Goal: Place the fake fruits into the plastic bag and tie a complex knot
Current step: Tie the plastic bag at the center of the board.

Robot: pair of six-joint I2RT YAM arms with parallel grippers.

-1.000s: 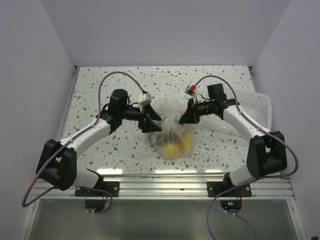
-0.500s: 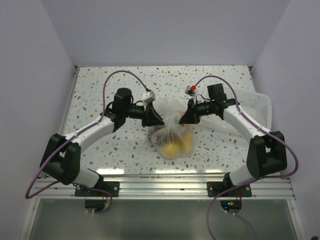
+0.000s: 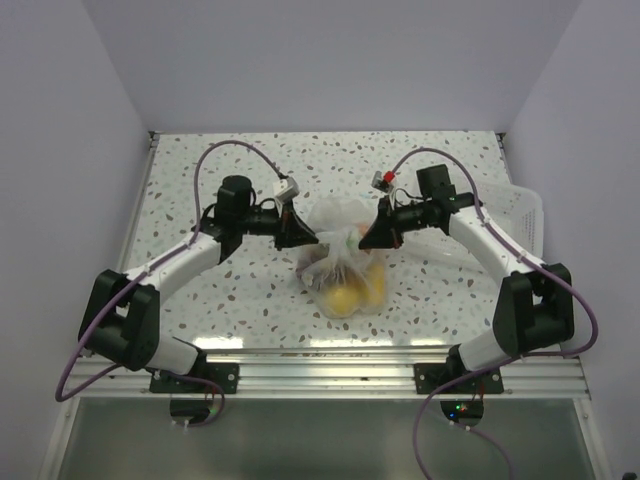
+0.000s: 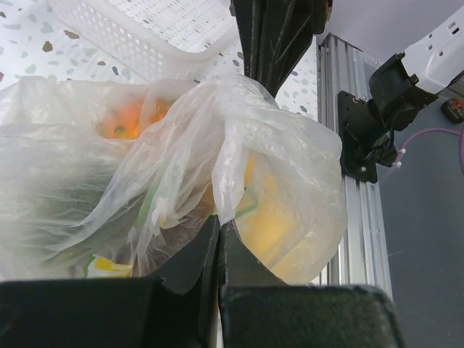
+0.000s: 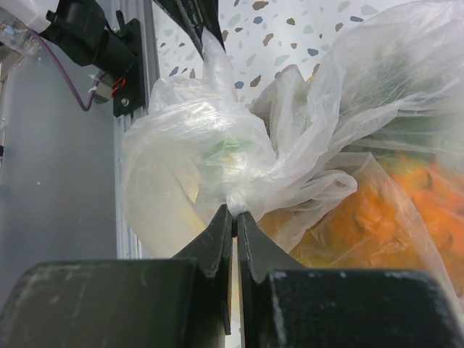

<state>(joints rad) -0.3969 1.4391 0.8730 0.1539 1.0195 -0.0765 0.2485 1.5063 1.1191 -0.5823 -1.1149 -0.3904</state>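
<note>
The clear plastic bag (image 3: 340, 262) lies mid-table with the fake fruits inside: yellow ones (image 3: 345, 296) at its near end, an orange one (image 4: 125, 119) and a yellow one (image 4: 274, 226) through the film. Its bunched whitish neck, the knot (image 3: 340, 238), rises between both grippers. My left gripper (image 3: 308, 238) is shut on a flap of bag plastic (image 4: 228, 174), with its jaws pressed together (image 4: 220, 223). My right gripper (image 3: 366, 240) is shut on a twisted tuft of the bag (image 5: 250, 190) from the opposite side (image 5: 235, 213). Orange fruit (image 5: 377, 217) shows beside it.
A white slotted tray (image 3: 520, 215) sits at the right edge of the speckled table, also behind the bag in the left wrist view (image 4: 130, 29). The aluminium rail (image 3: 320, 370) and arm bases run along the near edge.
My left gripper has closed onto the bag's flap, and its arm shifted slightly back and left. The right gripper has kept its grip without moving.
</note>
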